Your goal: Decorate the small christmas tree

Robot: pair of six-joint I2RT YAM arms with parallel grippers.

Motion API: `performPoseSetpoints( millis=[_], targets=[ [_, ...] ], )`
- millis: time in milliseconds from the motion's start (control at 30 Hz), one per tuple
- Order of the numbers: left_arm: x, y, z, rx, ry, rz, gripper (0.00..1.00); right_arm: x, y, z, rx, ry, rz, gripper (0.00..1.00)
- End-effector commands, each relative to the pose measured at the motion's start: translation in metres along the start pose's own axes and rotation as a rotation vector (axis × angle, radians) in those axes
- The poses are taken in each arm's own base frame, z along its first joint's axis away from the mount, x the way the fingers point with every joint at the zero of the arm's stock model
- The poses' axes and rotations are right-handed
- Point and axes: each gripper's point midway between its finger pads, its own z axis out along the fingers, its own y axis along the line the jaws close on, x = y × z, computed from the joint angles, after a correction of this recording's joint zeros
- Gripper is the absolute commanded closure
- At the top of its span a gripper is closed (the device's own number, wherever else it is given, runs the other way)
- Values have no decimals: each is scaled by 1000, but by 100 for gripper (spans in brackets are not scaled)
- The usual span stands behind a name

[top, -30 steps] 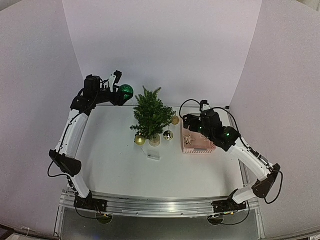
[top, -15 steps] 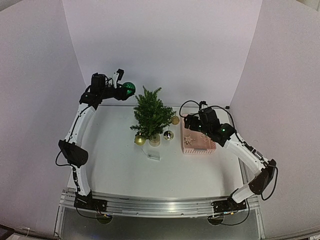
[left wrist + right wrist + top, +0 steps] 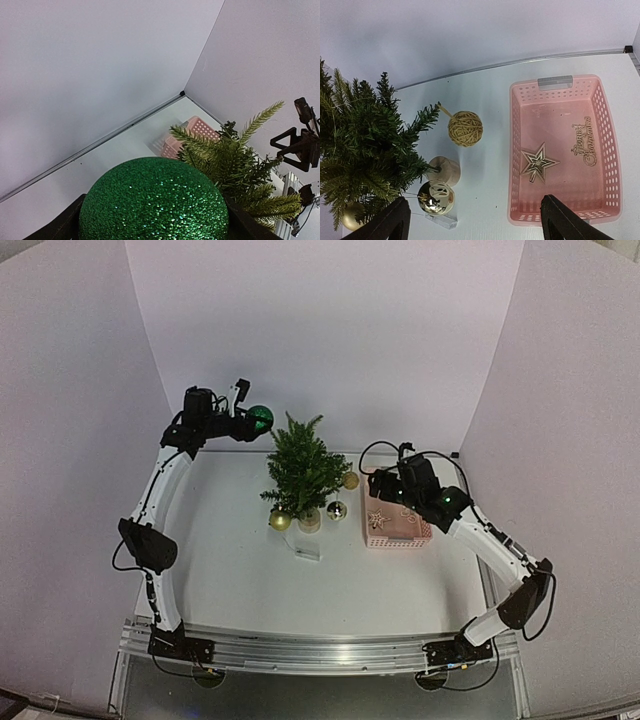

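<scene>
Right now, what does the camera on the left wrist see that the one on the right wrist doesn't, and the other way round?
Only the left wrist view: a glittery green ball filling the bottom of the picture.
Only the right wrist view: a star and a Merry Christmas sign lying in the pink basket, plus a twine ball, a shiny bauble and a pale pot base.
Both: the small christmas tree and that basket.
</scene>
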Motion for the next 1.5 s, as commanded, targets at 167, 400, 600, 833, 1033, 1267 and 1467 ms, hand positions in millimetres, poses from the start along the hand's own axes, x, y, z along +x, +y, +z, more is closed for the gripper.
performPoseSetpoints(
  millis=[167, 400, 600, 833, 1033, 1267, 1467],
  targets=[
    [-15, 9, 0, -11, -52, 35, 100, -20, 16, -2, -41, -27, -5, 12],
    [-13, 17, 8, -16, -62, 27, 100, -22, 19, -2, -50, -25, -11, 12],
    [-13, 21, 10, -30, -67, 23, 100, -23, 18, -5, -50, -27, -7, 12],
    [-17, 23, 9, -47, -83, 37, 100, -19, 18, -4, -50, -16, -2, 12],
    [-11, 29, 11, -65, -67, 32, 100, -21, 19, -5, -55, -19, -2, 13],
    [-7, 35, 16, -81, -62, 28, 100, -21, 18, -8, -57, -21, 2, 13],
    [-1, 41, 18, -100, -48, 28, 100, -22, 19, -10, -65, -21, 8, 13]
  ],
)
